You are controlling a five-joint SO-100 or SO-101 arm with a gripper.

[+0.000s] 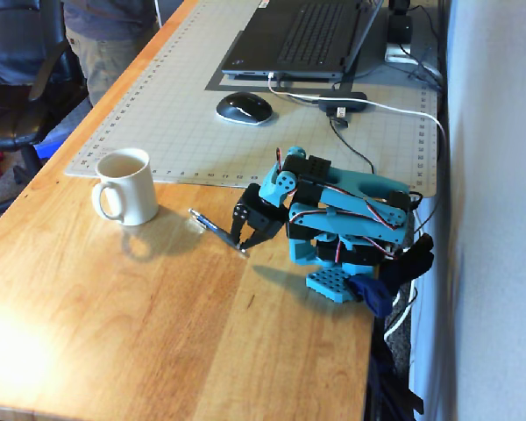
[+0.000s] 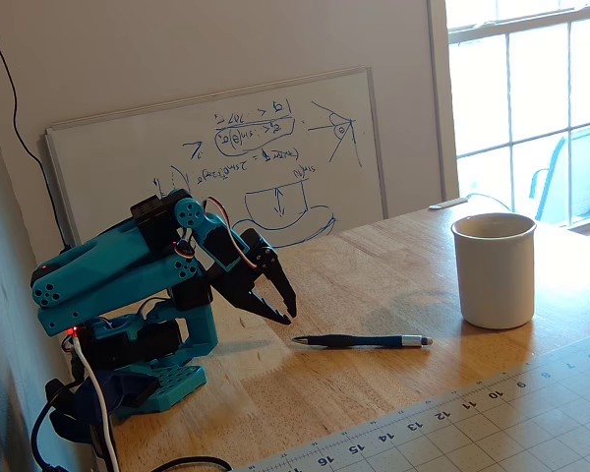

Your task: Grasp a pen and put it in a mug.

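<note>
We see the pen [image 2: 362, 341] lying flat on the wooden desk [image 1: 140, 324], between the cream mug [image 2: 495, 268] and the arm, its fingers [image 2: 283, 297] slightly apart, empty, just above the pen's end.

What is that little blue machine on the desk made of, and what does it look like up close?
The arm is built from bright turquoise plastic segments with rounded ends, joined by boxy black motors. Its gripper is black, with two pointed, claw-like fingers. Thin red and white wires loop between the joints. The perforated turquoise base sits at the table edge, and a small red light glows near it in a fixed view.
</note>
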